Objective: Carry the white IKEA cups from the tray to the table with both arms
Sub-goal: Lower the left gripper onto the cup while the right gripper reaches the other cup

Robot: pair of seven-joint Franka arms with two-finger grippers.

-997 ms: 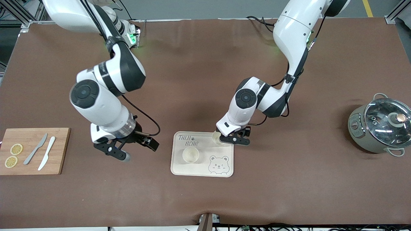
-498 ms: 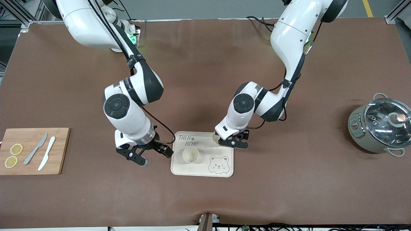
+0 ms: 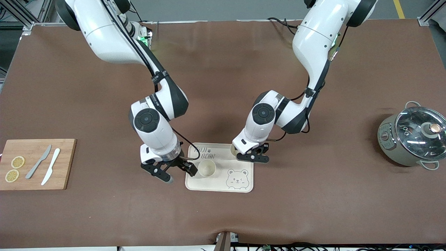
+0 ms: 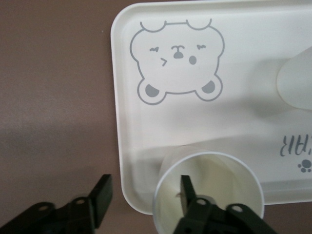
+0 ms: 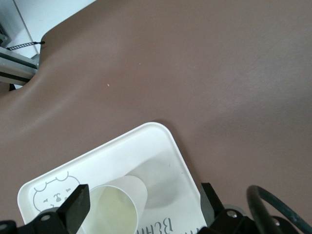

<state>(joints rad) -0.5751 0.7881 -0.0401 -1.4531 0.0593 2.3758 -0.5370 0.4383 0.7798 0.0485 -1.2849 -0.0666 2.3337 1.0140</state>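
Observation:
Two white IKEA cups stand upright on the bear tray (image 3: 244, 190). One cup (image 3: 207, 168) is nearer the front camera, at the tray's side toward the right arm's end. My right gripper (image 3: 173, 172) is open, still well above the table by that edge of the tray. In the right wrist view this cup (image 5: 117, 204) shows between the fingers of the right gripper (image 5: 142, 202), untouched. The other cup (image 3: 233, 149) is at the tray's corner, partly hidden under my left gripper (image 3: 252, 157). In the left wrist view the left gripper (image 4: 145, 195) is open. One finger is inside this cup (image 4: 219, 180), the other outside the tray.
A wooden cutting board (image 3: 64, 164) with two knives and two lemon slices lies at the right arm's end of the table. A grey-green pot with a glass lid (image 3: 411, 136) stands at the left arm's end.
My right arm has swung from near the cutting board over to the tray, and its gripper is now beside the nearer cup. My left gripper has shifted only slightly at the other cup.

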